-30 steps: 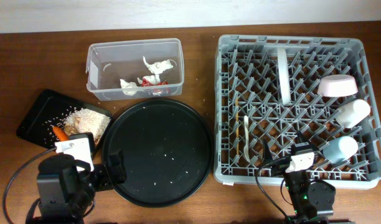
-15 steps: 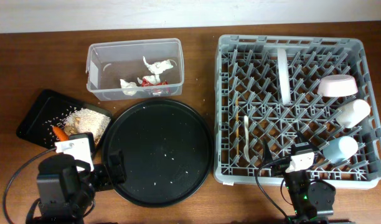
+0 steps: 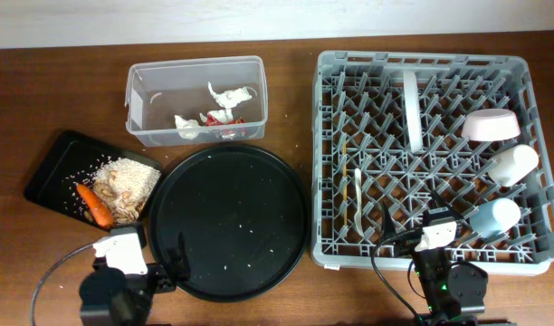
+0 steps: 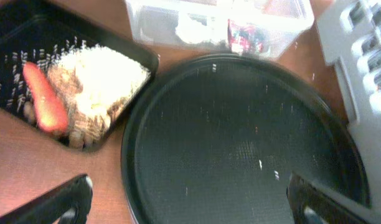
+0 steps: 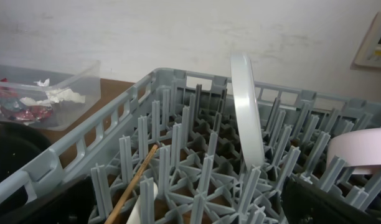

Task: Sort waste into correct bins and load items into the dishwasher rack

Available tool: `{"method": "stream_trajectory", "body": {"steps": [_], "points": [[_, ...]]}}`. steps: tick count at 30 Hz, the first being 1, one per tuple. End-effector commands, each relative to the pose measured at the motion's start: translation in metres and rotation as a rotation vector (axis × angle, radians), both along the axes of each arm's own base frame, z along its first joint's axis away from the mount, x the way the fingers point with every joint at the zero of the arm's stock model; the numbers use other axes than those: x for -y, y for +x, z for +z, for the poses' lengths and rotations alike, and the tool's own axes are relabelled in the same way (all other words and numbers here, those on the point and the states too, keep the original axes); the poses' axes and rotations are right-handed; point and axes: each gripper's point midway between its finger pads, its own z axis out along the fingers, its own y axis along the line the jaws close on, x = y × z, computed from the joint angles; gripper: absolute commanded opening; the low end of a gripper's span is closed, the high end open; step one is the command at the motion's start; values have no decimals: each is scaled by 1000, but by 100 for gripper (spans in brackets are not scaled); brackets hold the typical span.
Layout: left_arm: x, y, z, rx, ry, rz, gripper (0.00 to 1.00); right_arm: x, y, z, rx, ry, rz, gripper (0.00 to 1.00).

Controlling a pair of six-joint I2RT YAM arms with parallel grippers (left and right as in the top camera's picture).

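The grey dishwasher rack (image 3: 422,59) holds an upright white plate (image 3: 411,109), a pale bowl (image 3: 491,124), a white cup (image 3: 512,165), a light blue cup (image 3: 494,217), a white fork (image 3: 358,201) and a chopstick (image 3: 344,172). The clear tub (image 3: 137,100) contains paper scraps (image 3: 227,93) and a red wrapper (image 3: 224,118). Crumbs (image 3: 125,179) and a carrot (image 3: 95,205) lie in the flat black tray (image 3: 55,167). My left gripper (image 4: 190,205) hangs open and empty over the round tray's near edge. My right gripper (image 5: 184,211) is open and empty at the rack's front edge.
The large round black tray (image 3: 230,222) lies between the bins and the rack, with a few white specks on it. In the right wrist view the plate (image 5: 246,106) stands straight ahead, and a chopstick (image 5: 131,180) leans among the pegs.
My left arm has drawn back toward the near table edge and slightly right, uncovering the carrot and the black tray's corner. The right arm has not moved.
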Motion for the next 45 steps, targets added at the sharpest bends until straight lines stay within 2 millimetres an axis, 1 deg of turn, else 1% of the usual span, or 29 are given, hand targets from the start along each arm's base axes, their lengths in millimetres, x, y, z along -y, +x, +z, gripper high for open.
{"method": "stream_trajectory", "body": {"steps": [1, 5, 7, 8, 10, 11, 12, 13, 15, 16, 45], "points": [[-1, 15, -12, 158, 20, -3, 99, -5, -1, -1, 1, -5, 25, 98], [7, 35, -12, 331, 15, -38, 99, -5, -1, -1, 1, -5, 24, 98], [10, 48, -7, 441, 12, -48, 99, -5, -1, -1, 1, -5, 25, 98], [11, 50, -5, 470, 15, -52, 99, -5, -1, -1, 1, -5, 24, 98], [17, 57, 6, 605, 104, -110, 99, -5, -1, -1, 1, -5, 24, 98], [22, 58, 5, 626, 152, -153, 100, -5, -1, -1, 1, -5, 24, 98], [22, 58, 3, 620, 204, -169, 99, -5, -1, -1, 1, -5, 24, 98], [21, 58, -2, 597, 214, -170, 99, -5, -1, -1, 1, -5, 24, 98], [19, 57, -25, 502, 212, -169, 99, -5, -1, -1, 1, -5, 24, 98], [20, 58, -23, 512, 211, -171, 99, -5, -1, -1, 1, -5, 24, 98], [20, 58, -23, 512, 211, -171, 99, -5, -1, -1, 1, -5, 24, 98]]}}
